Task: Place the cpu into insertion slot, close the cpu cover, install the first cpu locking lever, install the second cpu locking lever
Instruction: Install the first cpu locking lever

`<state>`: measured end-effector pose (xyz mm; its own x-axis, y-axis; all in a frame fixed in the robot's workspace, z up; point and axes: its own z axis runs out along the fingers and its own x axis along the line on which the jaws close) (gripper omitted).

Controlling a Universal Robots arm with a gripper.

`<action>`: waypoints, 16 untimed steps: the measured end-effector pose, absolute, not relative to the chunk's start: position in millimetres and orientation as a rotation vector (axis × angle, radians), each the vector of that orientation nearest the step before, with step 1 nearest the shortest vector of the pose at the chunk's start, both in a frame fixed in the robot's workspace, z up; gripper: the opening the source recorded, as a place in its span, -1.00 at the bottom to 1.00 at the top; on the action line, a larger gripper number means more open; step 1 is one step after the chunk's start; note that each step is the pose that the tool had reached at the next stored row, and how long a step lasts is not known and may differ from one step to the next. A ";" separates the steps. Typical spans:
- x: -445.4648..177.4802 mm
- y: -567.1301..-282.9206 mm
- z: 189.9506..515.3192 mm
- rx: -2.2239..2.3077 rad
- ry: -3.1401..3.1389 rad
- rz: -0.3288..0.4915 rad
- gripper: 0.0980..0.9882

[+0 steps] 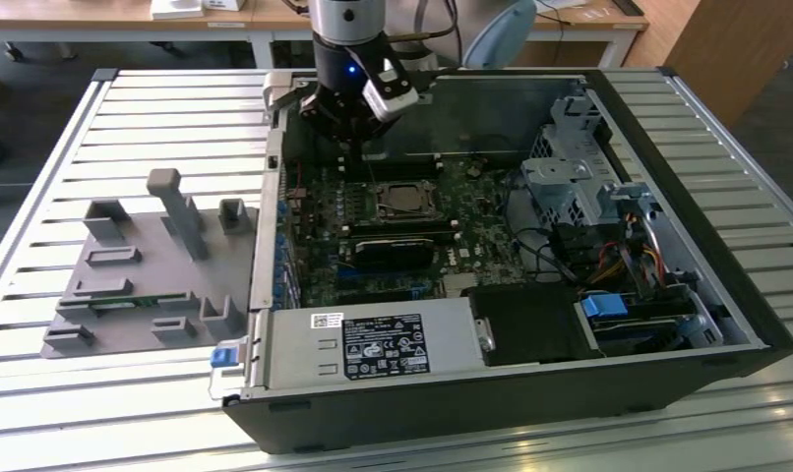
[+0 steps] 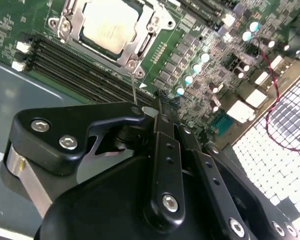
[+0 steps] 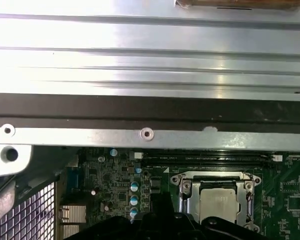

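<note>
The cpu [image 2: 110, 25] sat in the socket of the motherboard [image 2: 210, 60], with the cpu cover [image 2: 141, 40] lying flat around it, inside the open computer case [image 1: 502, 403] on the slatted table [image 1: 108, 128]. The gripper [image 2: 157, 107] hung just above one corner of the socket, its fingers drawn fully together. A thin wire locking lever [image 2: 133, 85] rose from that corner to their tips, though whether they pinched it or merely touched it could not be told.
</note>
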<state>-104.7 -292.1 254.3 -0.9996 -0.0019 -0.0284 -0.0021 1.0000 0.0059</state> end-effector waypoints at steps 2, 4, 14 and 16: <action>-104.7 -290.7 253.7 0.018 3.113 0.009 -0.98; -104.7 -290.0 253.2 0.047 3.113 0.009 -0.98; -99.0 -285.8 252.3 0.057 3.113 0.008 -0.98; -96.6 -285.5 252.2 0.057 3.113 0.008 -0.98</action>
<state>-96.6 -285.5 252.2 -0.9989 0.0365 -0.0283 0.0363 0.9993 0.0059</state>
